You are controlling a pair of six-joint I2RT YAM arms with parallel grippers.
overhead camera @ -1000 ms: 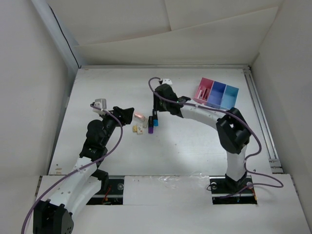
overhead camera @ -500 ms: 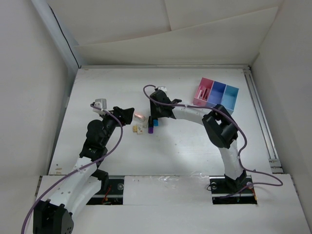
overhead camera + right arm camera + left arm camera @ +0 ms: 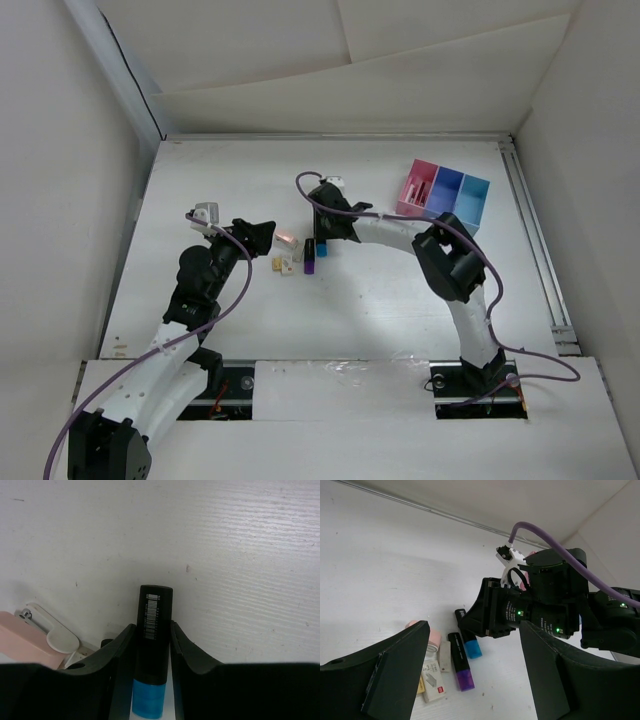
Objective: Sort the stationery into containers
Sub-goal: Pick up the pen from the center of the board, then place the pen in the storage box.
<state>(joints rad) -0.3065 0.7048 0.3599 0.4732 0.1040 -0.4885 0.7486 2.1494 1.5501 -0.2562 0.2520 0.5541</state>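
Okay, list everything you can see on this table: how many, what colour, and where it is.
blue marker: one, black with a blue end, mid-table
purple marker: one, black with a purple end, beside the blue marker
pink item: one, pink, left of the markers
cream blocks: a few, cream to yellowish, next to the purple marker
tray: one, with pink, dark blue and light blue bins, far right; pinkish-red sticks in the pink bin
table: one, white
left claw: open, empty, left of the cluster
right claw: closed on the blue marker
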